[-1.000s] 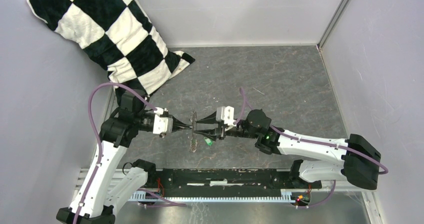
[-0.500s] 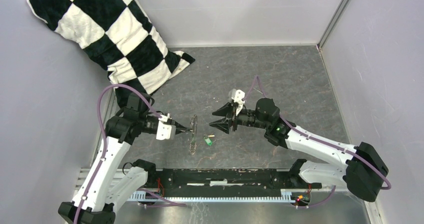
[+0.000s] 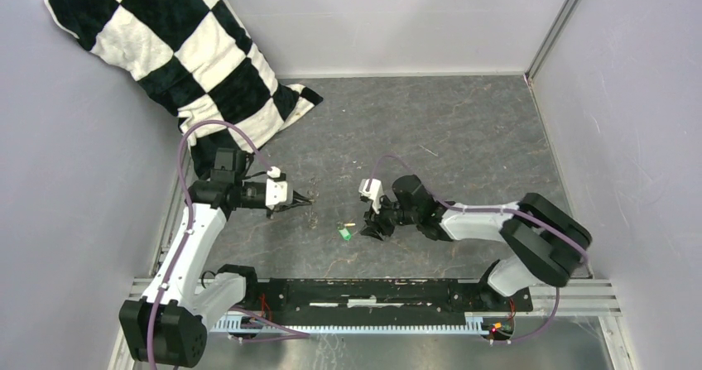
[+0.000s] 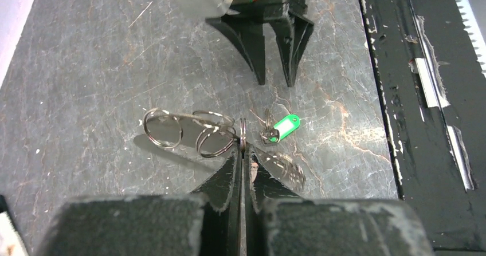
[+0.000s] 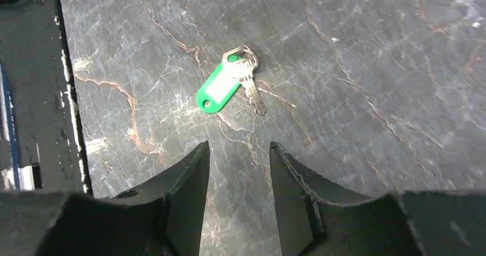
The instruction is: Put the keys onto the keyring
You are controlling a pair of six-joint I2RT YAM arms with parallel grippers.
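Observation:
The keys (image 5: pixel 229 84), a small metal key on a bright green tag, lie flat on the grey marbled floor (image 3: pixel 463 130). In the top view the keys (image 3: pixel 343 232) show between the two arms. My right gripper (image 5: pixel 239 148) hovers just short of them, open with nothing between its fingers. My left gripper (image 4: pixel 243 148) is shut on the keyring (image 4: pixel 243 133), seen edge-on as a thin silvery line. Small rings (image 4: pixel 163 128) strung on it hang in the air to its left. The keys (image 4: pixel 279 128) lie just right of the keyring, with the right gripper's fingers (image 4: pixel 256 44) beyond.
A black-and-white checkered pillow (image 3: pixel 182 55) leans in the back left corner. A black rail (image 3: pixel 372 291) runs along the near edge, close to the keys. Grey walls enclose the left, back and right sides.
My right gripper has drawn back from the keyring, turned downward and dropped low beside the keys. My left gripper has pulled left and lowered the keyring, still well above the floor. The keys have not moved.

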